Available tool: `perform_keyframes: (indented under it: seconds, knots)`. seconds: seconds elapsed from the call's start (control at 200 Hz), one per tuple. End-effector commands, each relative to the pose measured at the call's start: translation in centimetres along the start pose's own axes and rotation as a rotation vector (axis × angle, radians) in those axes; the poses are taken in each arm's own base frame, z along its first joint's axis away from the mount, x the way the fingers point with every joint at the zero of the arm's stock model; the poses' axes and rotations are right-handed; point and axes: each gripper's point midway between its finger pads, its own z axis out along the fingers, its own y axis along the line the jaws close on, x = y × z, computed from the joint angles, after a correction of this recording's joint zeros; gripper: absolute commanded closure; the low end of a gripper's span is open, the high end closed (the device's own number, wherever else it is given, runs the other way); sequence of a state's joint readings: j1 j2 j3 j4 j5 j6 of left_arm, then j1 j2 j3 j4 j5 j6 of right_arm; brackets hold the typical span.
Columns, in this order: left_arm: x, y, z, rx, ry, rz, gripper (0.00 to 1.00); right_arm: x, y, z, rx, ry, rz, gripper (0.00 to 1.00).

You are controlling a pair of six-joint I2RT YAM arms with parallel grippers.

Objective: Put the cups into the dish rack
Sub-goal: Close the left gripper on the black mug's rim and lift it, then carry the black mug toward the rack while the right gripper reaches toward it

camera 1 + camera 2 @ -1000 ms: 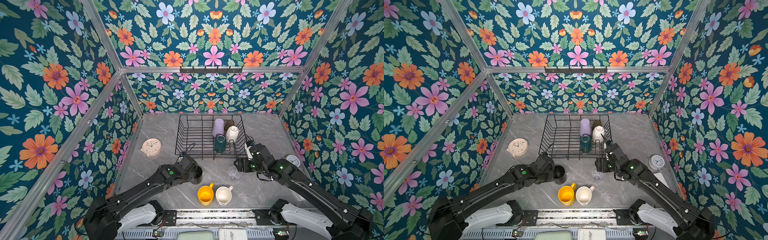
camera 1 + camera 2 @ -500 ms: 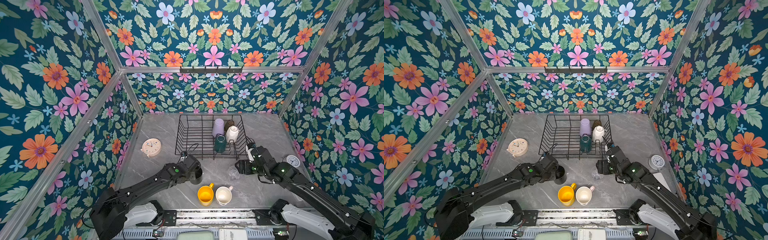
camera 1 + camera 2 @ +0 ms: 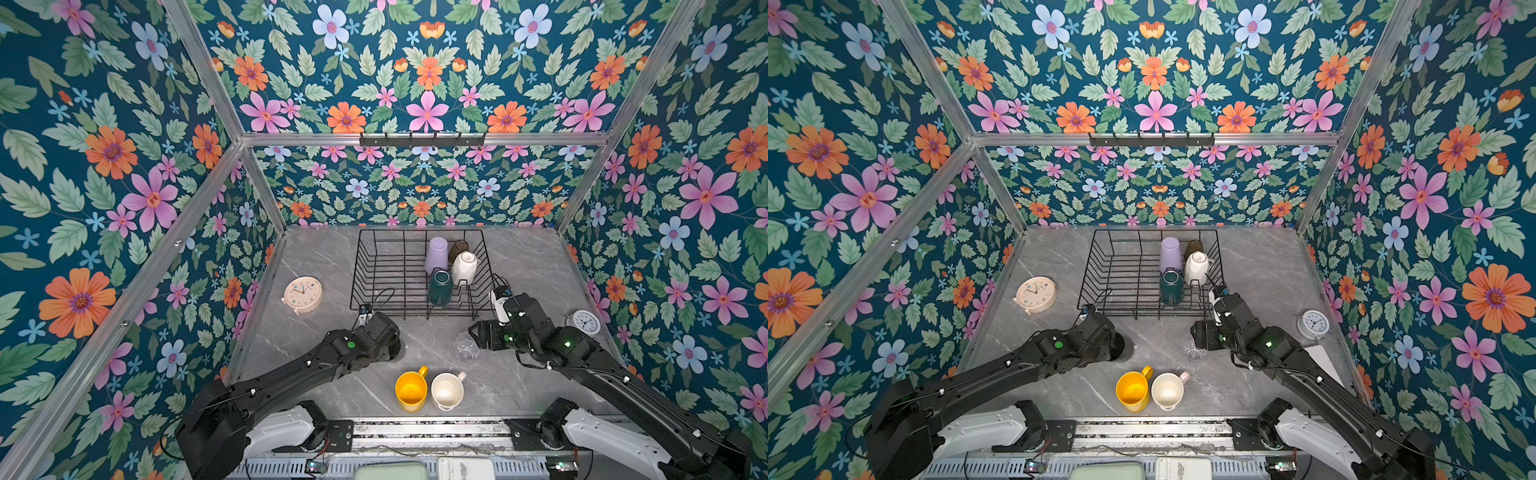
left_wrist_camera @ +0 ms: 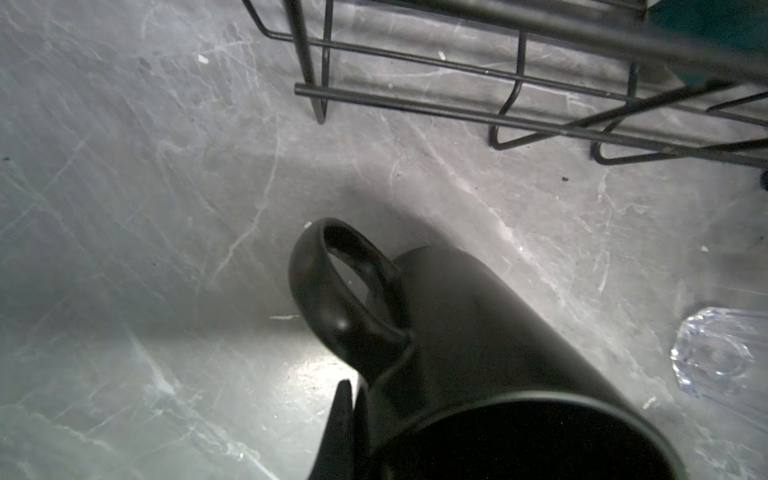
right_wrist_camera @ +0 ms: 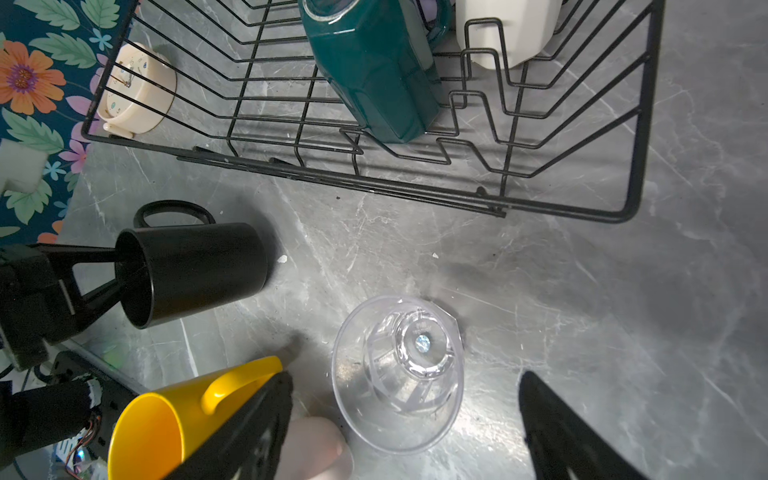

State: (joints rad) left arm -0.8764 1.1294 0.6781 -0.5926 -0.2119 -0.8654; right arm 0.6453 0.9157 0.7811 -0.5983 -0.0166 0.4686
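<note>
The black mug sits just in front of the dish rack, upright with its handle toward the rack. The left hand is clamped on its rim, one finger inside and one outside. Whether its base touches the desk is hard to tell.

The clear glass stands on the desk near the rack's front right corner. The right hand is spread wide, a finger on either side of the glass and not touching it.

At the right of the rack, the lilac tumbler, brown tumbler, white mug and green mug are upside down.

The yellow mug and pink mug stand side by side at the desk's front edge.
</note>
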Motion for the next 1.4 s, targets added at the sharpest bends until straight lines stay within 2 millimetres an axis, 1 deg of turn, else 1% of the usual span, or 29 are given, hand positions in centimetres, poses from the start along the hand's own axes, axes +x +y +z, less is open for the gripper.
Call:
perform_keyframes:
  seconds: [0.0,0.12,0.185,0.25,0.38,0.445,0.505,0.575,0.67,0.805,0.91,0.985,1.13,1.25,1.32,1.395]
  knots:
    - [0.0,2.1,-0.5,-0.075,-0.026,-0.006,1.0,-0.8,0.7,-0.1,-0.03,-0.026,-0.012,0.15]
    - [-0.9,3.1,-2.4,-0.069,-0.09,-0.032,1.0,-1.2,1.5,-0.3,-0.066,-0.036,-0.012,0.15]
    - [-1.9,3.3,-4.1,-0.039,-0.154,-0.043,1.0,-1.5,2.0,-0.5,-0.093,-0.043,-0.011,0.15]
    - [-3.3,3.4,-6.4,0.016,-0.239,-0.057,1.0,-1.8,2.6,-0.8,-0.119,-0.049,-0.009,0.15]
    - [-6.2,2.7,-11.5,0.18,-0.428,-0.048,1.0,-2.5,4.3,-1.4,-0.206,-0.065,-0.001,0.14]
    - [-7.3,2.0,-13.7,0.266,-0.515,-0.025,1.0,-3.0,5.3,-2.0,-0.26,-0.082,0.006,0.14]
    - [-8.1,1.1,-15.3,0.335,-0.581,0.007,1.0,-3.5,6.3,-2.6,-0.318,-0.097,0.01,0.13]
    - [-8.9,-0.3,-16.6,0.404,-0.633,0.043,1.0,-4.0,7.1,-3.1,-0.371,-0.113,0.014,0.11]
    - [-9.7,-3.1,-17.4,0.506,-0.662,0.112,1.0,-4.5,7.7,-3.7,-0.446,-0.126,0.037,0.1]
    - [-10.3,-7.4,-17.5,0.633,-0.695,0.231,1.0,-5.3,8.1,-4.9,-0.573,-0.141,0.104,0.09]
    - [-10.2,-10.6,-18.3,0.757,-0.743,0.357,1.0,-6.0,8.4,-6.2,-0.669,-0.161,0.132,0.09]
    - [-10.1,-12.3,-19.0,0.829,-0.794,0.442,1.0,-6.0,8.8,-7.1,-0.714,-0.158,0.126,0.09]
    - [-9.9,-14.3,-20.2,0.914,-0.87,0.579,1.0,-5.8,9.7,-8.3,-0.773,-0.137,0.104,0.08]
    - [-9.7,-15.8,-20.4,1.02,-0.829,0.655,1.0,-5.8,10.0,-8.3,-0.8,-0.119,0.091,0.08]
    - [-9.9,-16.1,-20.3,1.077,-0.81,0.661,1.0,-5.8,10.4,-8.3,-0.823,-0.108,0.083,0.08]
    - [-10.3,-15.8,-20.5,1.144,-0.797,0.645,1.0,-6.1,10.7,-8.5,-0.853,-0.11,0.078,0.07]
